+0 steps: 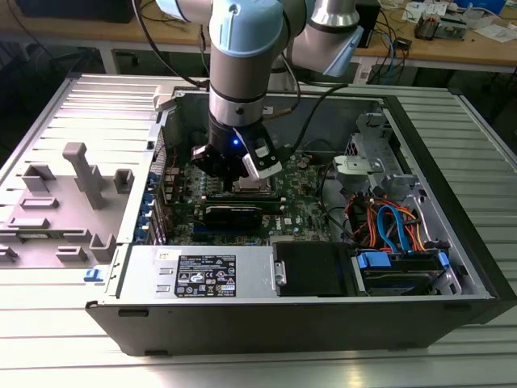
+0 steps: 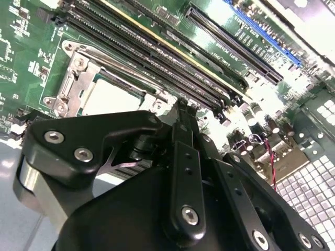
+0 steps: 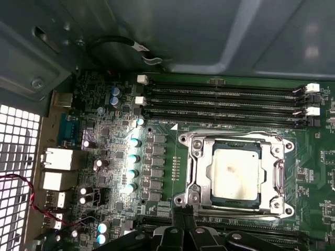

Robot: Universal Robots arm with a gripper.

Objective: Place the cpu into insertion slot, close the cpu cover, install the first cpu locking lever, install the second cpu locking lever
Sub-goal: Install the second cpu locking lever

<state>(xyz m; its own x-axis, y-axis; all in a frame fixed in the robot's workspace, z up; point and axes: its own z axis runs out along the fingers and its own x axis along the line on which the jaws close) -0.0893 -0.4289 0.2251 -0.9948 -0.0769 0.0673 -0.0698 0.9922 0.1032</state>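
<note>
The cpu [image 3: 235, 175] lies flat in the insertion slot with its silver-grey top showing, and it hides the slot's contact field. The cpu cover [image 3: 201, 172] is folded down around the chip as a silver frame. In the first wrist view my gripper [image 3: 183, 213] hovers just outside one corner of that frame, fingertips together and holding nothing. The second wrist view shows the cpu [image 2: 112, 97] and cpu cover [image 2: 78, 78] just past my gripper [image 2: 180, 107]. In the exterior view my gripper [image 1: 242, 176] hangs low over the socket area inside the open computer case.
Long black memory slots [image 3: 225, 102] run alongside the socket, and a row of capacitors [image 3: 133, 157] stands on its other side. A black card [image 1: 233, 214], the power supply [image 1: 210, 275] and a drive bay with orange and blue cables [image 1: 396, 226] crowd the case. A grey fixture [image 1: 81, 174] stands at the exterior view's left.
</note>
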